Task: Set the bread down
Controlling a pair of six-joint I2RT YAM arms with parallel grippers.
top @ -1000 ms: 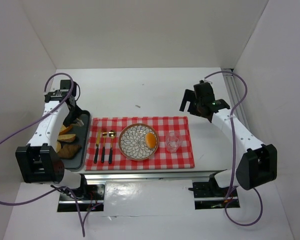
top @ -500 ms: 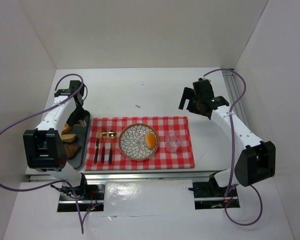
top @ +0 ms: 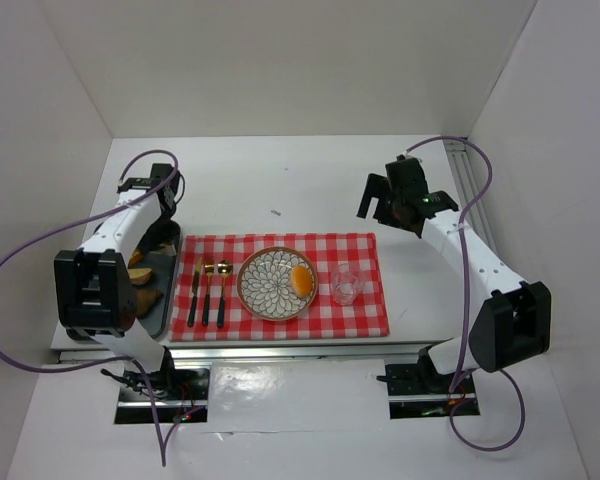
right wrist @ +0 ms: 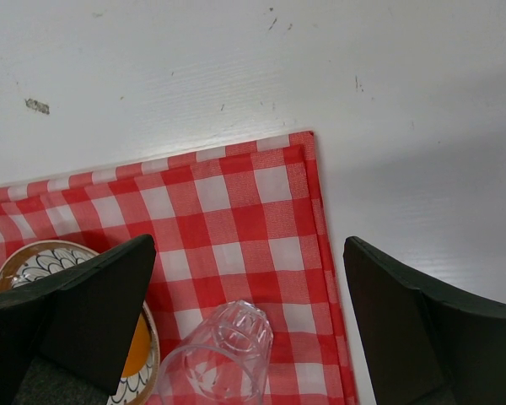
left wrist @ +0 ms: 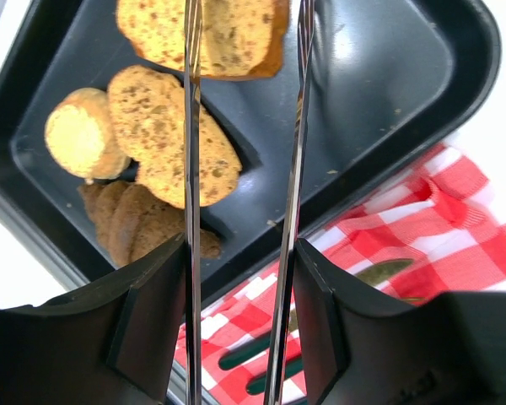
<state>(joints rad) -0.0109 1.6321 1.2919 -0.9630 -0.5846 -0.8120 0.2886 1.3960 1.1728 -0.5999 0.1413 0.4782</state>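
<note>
Several bread slices (left wrist: 173,135) lie in a black tray (left wrist: 379,76) at the table's left (top: 165,275). My left gripper (left wrist: 240,253) holds metal tongs (left wrist: 191,126) and hangs over the tray's far end (top: 163,222). The tong blades reach a seeded slice (left wrist: 228,29) at the top edge; their tips are cut off, so I cannot tell whether they pinch it. A patterned plate (top: 245,285) on the checked cloth (top: 365,310) carries one orange piece of bread (top: 301,280). My right gripper (right wrist: 249,287) stands open above the cloth's far right corner (top: 380,205).
A clear glass (right wrist: 219,359) stands right of the plate (top: 344,285). Dark-handled cutlery (top: 208,290) lies on the cloth between tray and plate. White walls enclose the table on three sides, and a rail runs along the right edge (top: 470,180).
My left arm has lowered and turned the gripper and tongs a little, keeping them over the tray's far end. The right arm barely shifted.
</note>
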